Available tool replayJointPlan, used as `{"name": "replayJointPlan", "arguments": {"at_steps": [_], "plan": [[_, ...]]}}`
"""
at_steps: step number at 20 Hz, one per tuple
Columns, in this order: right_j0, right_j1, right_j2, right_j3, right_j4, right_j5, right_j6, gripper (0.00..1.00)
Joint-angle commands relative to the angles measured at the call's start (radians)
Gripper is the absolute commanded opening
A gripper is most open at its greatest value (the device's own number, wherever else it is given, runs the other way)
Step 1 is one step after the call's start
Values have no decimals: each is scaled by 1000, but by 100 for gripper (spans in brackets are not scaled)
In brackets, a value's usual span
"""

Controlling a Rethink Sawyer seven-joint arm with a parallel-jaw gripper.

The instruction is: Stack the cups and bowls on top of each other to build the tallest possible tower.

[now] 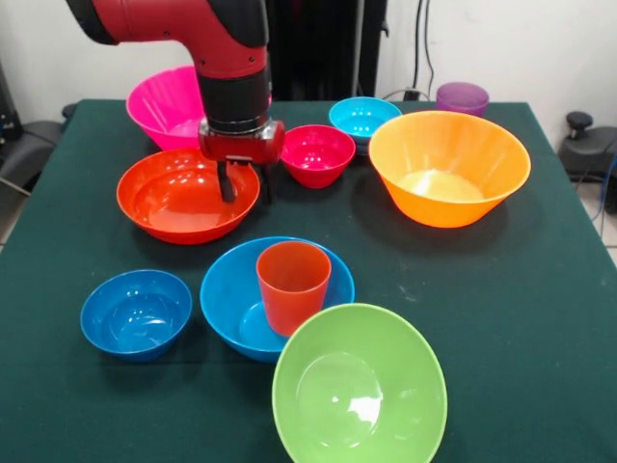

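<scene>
Glossy unlettered bowls (189, 196) — gripper (244, 183) over red-orange rim

the claw (243, 182) is seen with fingers parted over the right rim of the red-orange bowl (188, 196). an orange-red cup (293, 285) is stood inside the sky-blue bowl (277, 297), touched in front by the lime green bowl (359, 389). the dark blue bowl (136, 313) is set apart on the green desk (540, 309).

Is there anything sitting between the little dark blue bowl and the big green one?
In the front view, the sky-blue bowl with the orange-red cup standing in it lies between the dark blue bowl and the green bowl.
</scene>
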Motion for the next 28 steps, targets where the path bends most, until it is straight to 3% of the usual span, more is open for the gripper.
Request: {"name": "replayJointPlan", "arguments": {"at_steps": [1,7,8,14,19,24,28], "plan": [[52,117,72,-161,-87,-112,-27,100],[50,122,79,-169,-80,-84,-40,100],[54,120,75,-170,-84,-92,-37,0],[99,102,36,-177,-87,-87,-17,0],[168,67,-27,-156,-51,-110,62,0],[213,-118,-7,-28,45,10,90,0],[228,-208,36,22,125,92,86,0]]}}
